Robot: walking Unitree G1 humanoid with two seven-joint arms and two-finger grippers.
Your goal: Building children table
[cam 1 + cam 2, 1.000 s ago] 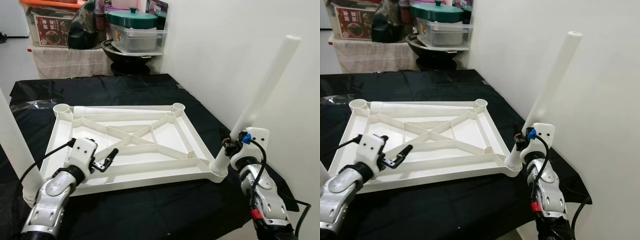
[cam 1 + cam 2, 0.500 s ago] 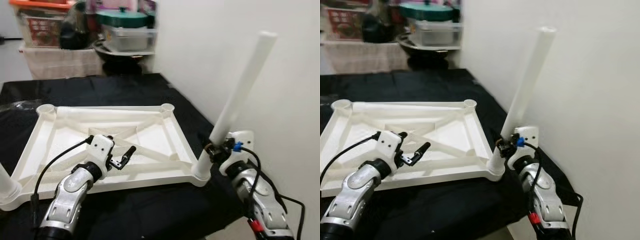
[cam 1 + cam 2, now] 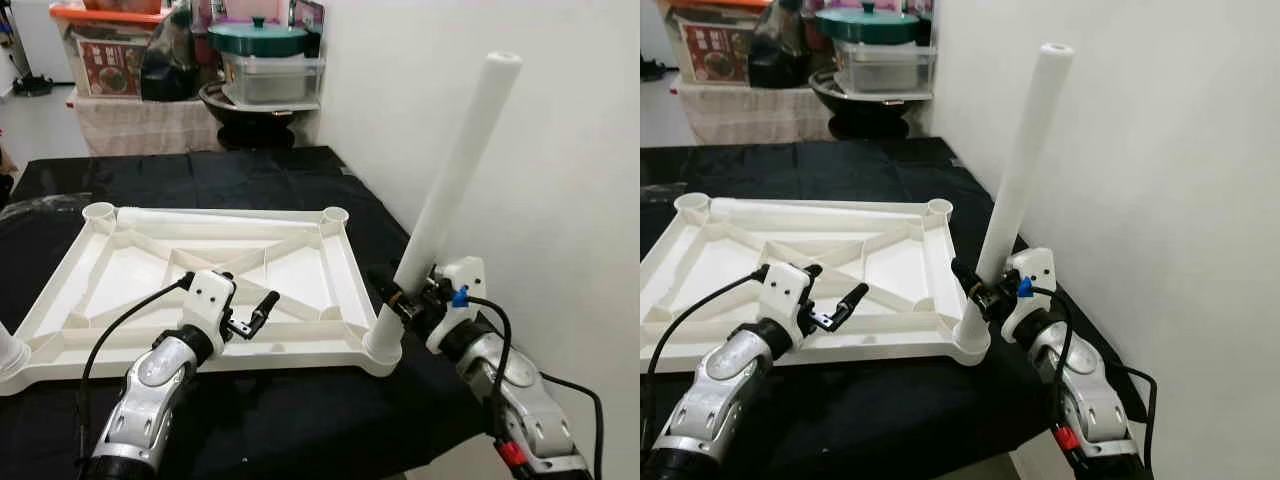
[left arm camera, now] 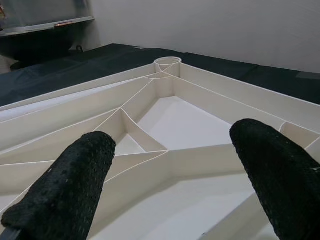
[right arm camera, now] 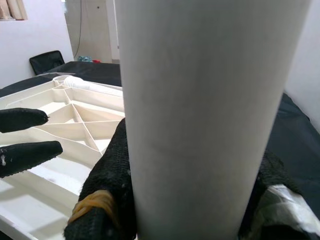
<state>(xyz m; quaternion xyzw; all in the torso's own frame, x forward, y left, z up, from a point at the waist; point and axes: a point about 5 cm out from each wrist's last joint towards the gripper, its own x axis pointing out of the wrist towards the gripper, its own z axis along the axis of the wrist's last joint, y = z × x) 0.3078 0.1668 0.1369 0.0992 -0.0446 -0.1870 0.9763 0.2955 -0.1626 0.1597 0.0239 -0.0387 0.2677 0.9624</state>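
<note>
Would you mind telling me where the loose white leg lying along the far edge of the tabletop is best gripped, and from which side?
Probably at mid-length, from above. The loose leg lies flat along the far rim of the upturned tabletop, so its round shaft is exposed on top. The left gripper is open and free; the right gripper is shut on the standing leg.

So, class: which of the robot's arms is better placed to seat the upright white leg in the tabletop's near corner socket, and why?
Right. The right gripper already clamps the leg above the socket; the left gripper hovers open over the tabletop ribs.
</note>
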